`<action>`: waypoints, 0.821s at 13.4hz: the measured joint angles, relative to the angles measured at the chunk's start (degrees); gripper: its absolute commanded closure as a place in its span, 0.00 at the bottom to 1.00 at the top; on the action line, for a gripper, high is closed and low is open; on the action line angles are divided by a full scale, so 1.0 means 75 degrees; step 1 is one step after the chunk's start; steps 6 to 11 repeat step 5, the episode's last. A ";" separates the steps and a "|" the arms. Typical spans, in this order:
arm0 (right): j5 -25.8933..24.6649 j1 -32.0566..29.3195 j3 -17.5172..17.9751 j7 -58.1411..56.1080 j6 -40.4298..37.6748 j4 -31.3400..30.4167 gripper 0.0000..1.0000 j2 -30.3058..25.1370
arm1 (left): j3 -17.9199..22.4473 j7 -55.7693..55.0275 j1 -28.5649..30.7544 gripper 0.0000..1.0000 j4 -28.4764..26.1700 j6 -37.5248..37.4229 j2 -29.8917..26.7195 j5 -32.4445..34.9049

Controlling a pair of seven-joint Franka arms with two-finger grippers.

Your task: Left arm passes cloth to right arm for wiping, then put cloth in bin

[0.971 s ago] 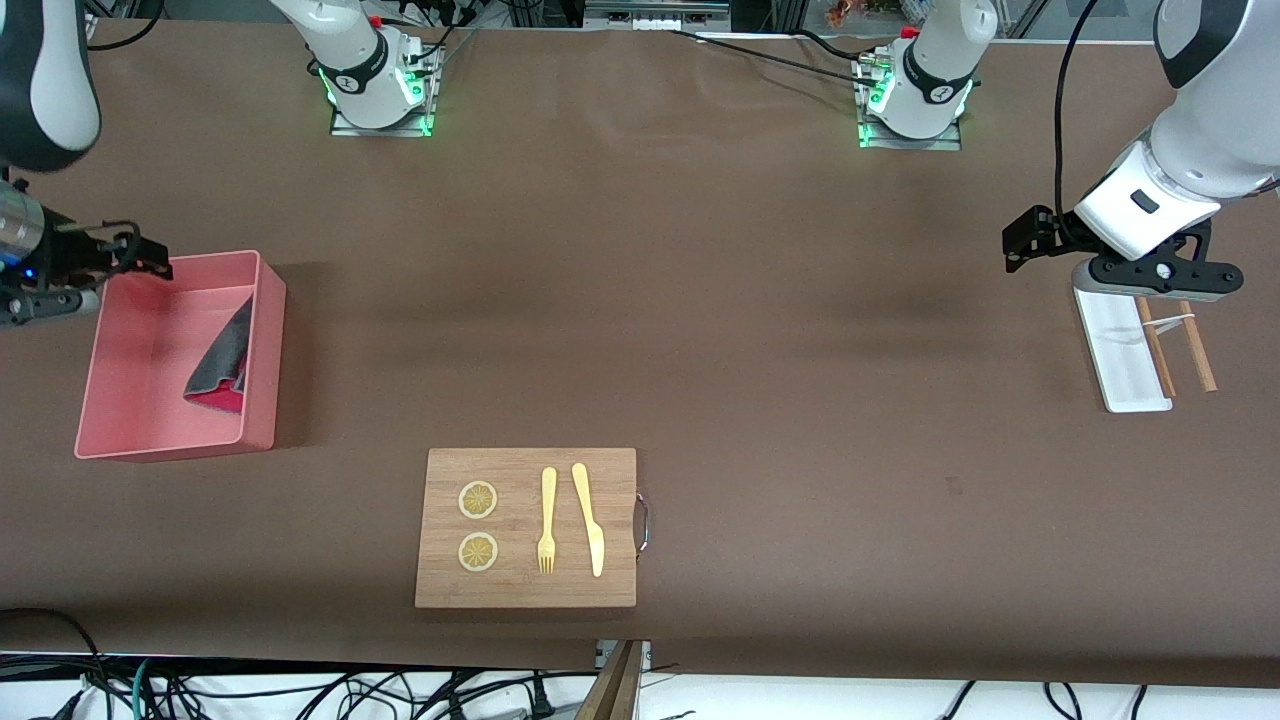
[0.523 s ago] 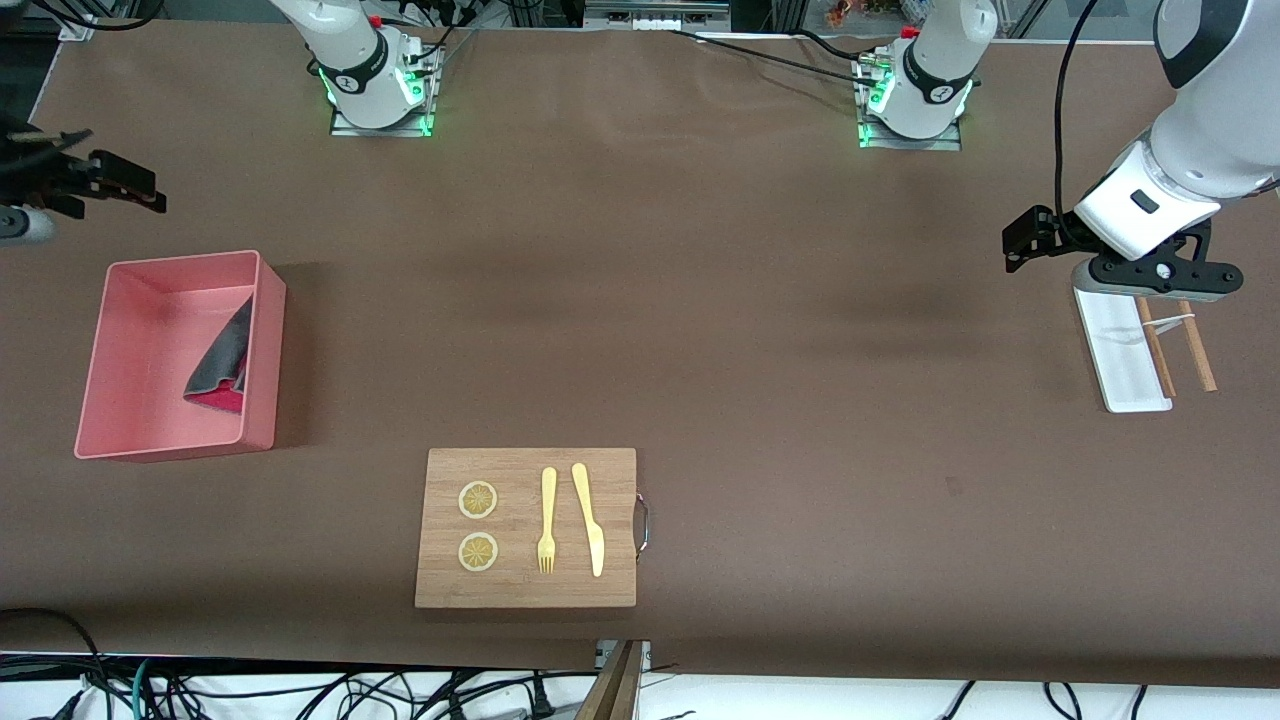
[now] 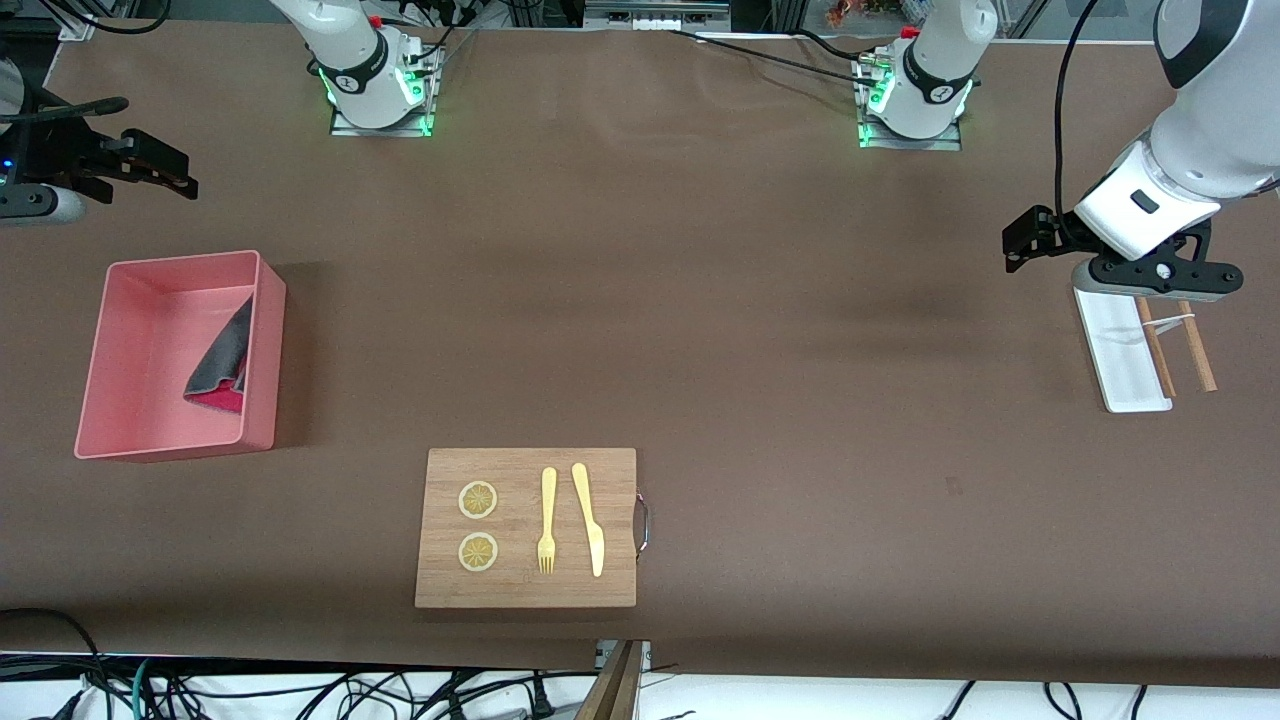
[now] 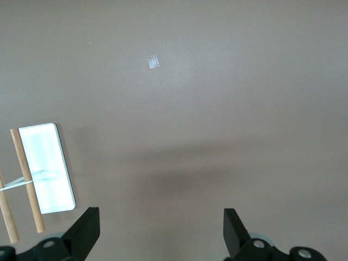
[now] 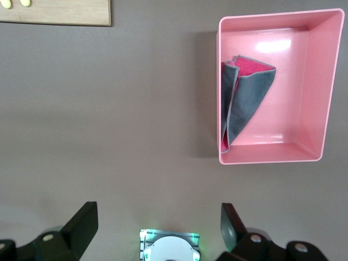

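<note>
Lower centre of the frame, nearest the front camera: the wooden board (image 3: 615, 480) with its fork, knife and two lemon slices. I find no cloth on it.

Mid-height of the frame, at the right arm's end of the worktop: the bin (image 3: 265, 350). The cloth (image 3: 222, 362) lies inside it, slumped against the wall that faces the middle of the worktop, grey face up with a red fold at its nearer end. Its long axis runs along that wall, from nearer the front camera to farther from it. At the same height of the frame, at the left arm's end, sits a white tray (image 3: 1115, 350).

The left gripper (image 3: 1165, 285) hangs over the top of that tray, jaws spread and empty; this arm waits, well apart from the bin.

Upper edge of the frame: the right gripper (image 3: 160, 170) is over bare worktop, clear of the bin on its side toward the bases. Its jaws are wide apart and hold nothing. The right wrist view confirms that the bin sits off to one side of the jaws, not under them.

Judgement: the right arm is much the nearer to the cloth, but with the cloth binned I judge the task complete.
</note>
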 measured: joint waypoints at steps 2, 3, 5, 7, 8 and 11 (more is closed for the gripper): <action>-0.0001 0.0000 -0.0004 -0.0019 0.0005 0.0101 0.00 0.0033 | 0.0000 0.0000 0.0000 0.00 0.0000 0.0000 0.0000 0.0000; -0.0001 0.0000 -0.0004 -0.0029 0.0005 0.0152 0.00 0.0056 | 0.0000 0.0000 0.0000 0.00 0.0000 0.0000 0.0000 0.0000; -0.0001 0.0000 -0.0003 -0.0031 0.0005 0.0196 0.00 0.0090 | 0.0000 0.0000 0.0000 0.00 0.0000 0.0000 0.0000 0.0000; -0.0001 0.0000 -0.0003 -0.0031 0.0005 0.0196 0.00 0.0090 | 0.0000 0.0000 0.0000 0.00 0.0000 0.0000 0.0000 0.0000; -0.0001 0.0000 -0.0003 -0.0031 0.0005 0.0196 0.00 0.0090 | 0.0000 0.0000 0.0000 0.00 0.0000 0.0000 0.0000 0.0000; -0.0001 0.0000 -0.0003 -0.0031 0.0005 0.0196 0.00 0.0090 | 0.0000 0.0000 0.0000 0.00 0.0000 0.0000 0.0000 0.0000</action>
